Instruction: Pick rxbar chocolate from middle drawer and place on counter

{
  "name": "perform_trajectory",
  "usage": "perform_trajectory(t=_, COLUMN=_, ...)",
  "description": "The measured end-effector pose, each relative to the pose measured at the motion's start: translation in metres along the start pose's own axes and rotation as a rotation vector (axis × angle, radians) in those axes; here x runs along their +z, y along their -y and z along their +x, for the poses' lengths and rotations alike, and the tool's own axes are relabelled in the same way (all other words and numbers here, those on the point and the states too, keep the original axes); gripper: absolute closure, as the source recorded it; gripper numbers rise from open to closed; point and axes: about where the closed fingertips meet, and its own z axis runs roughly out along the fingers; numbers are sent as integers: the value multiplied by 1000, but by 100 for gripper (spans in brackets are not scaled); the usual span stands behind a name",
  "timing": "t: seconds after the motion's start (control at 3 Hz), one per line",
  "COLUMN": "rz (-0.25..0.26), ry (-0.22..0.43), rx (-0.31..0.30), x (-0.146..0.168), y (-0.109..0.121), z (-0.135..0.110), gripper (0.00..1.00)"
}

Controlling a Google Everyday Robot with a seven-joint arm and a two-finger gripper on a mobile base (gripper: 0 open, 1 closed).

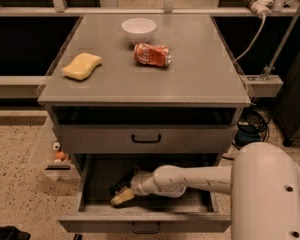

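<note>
Three items lie on the counter (200, 79): a white bowl (139, 30) upright at the back, a crushed red can (152, 54) on its side just in front of it, and a yellow sponge (82, 66) near the left edge, well apart from both. Below the counter, the closed drawer (146, 139) sits flush, handle centred. Beneath that, the middle drawer (145, 223) is pulled out. The white arm (190, 179) enters it from the right and lies low across the interior. The gripper (121, 198) is inside the drawer, left of centre, tan tip angled toward the front left and close to the floor of the drawer. The bar (120, 185), dark with pale lettering, lies in the drawer just behind the gripper tip, touching or nearly so. Whether the gripper is released or clamped on the bar cannot be told. A clear bin (49, 156) holding small objects hangs at the cabinet's left side.
</note>
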Motion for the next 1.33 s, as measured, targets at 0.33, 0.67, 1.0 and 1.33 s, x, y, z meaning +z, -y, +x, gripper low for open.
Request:
perform_trajectory(t=0.33, rz=0, ry=0, rx=0, x=0, y=0, z=0, gripper=18)
perform_trajectory(t=0.67, rz=0, ry=0, rx=0, x=0, y=0, z=0, gripper=43)
perform_trajectory(t=1.0, rz=0, ry=0, rx=0, x=0, y=0, z=0, gripper=66)
perform_trajectory(t=1.33, rz=0, ry=0, rx=0, x=0, y=0, z=0, gripper=88)
